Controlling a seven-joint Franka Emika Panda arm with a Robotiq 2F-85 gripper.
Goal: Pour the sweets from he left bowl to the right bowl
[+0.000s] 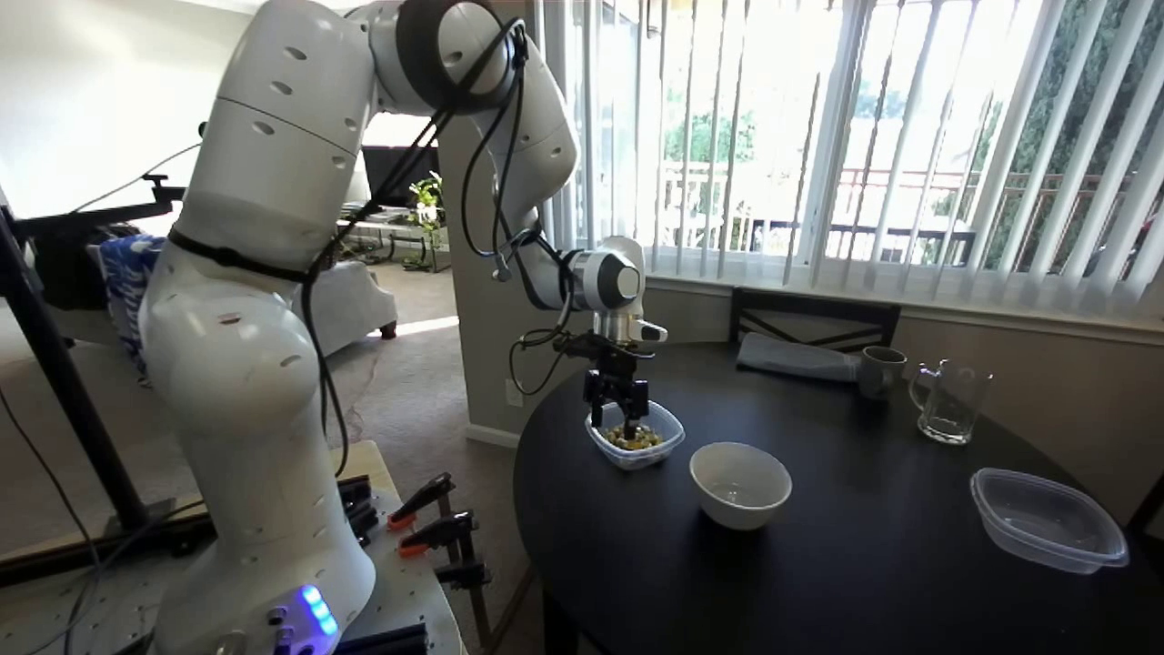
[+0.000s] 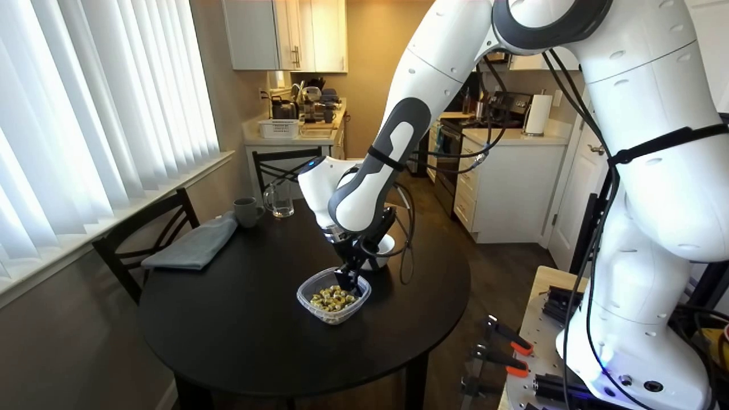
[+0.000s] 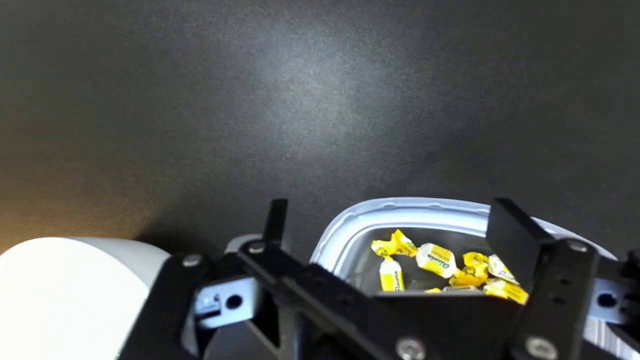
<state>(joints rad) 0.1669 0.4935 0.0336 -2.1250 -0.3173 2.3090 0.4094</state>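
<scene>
The left bowl (image 1: 627,461) is translucent with a pale rim. It stands upright on the table and shows in both exterior views (image 2: 304,293) and in the wrist view (image 3: 400,212). The sweets (image 2: 332,299), yellow and white wrapped pieces (image 3: 436,260), lie inside it. The right bowl (image 1: 741,518) is opaque white and stands beside it. It is partly hidden behind the gripper (image 2: 387,245) and cut off in the wrist view (image 3: 70,305). My gripper (image 3: 393,220) is open at the left bowl, fingers pointing down (image 1: 615,418). In the wrist view one finger shows outside the rim, the other over the sweets. I cannot tell whether they touch the bowl.
A clear flat container (image 1: 1046,523) stands on the dark round table (image 1: 864,555). A glass mug (image 1: 950,409), a grey mug (image 1: 880,371) and a folded cloth (image 1: 796,357) stand or lie toward the window side. Chairs (image 2: 165,228) stand at the table's edge.
</scene>
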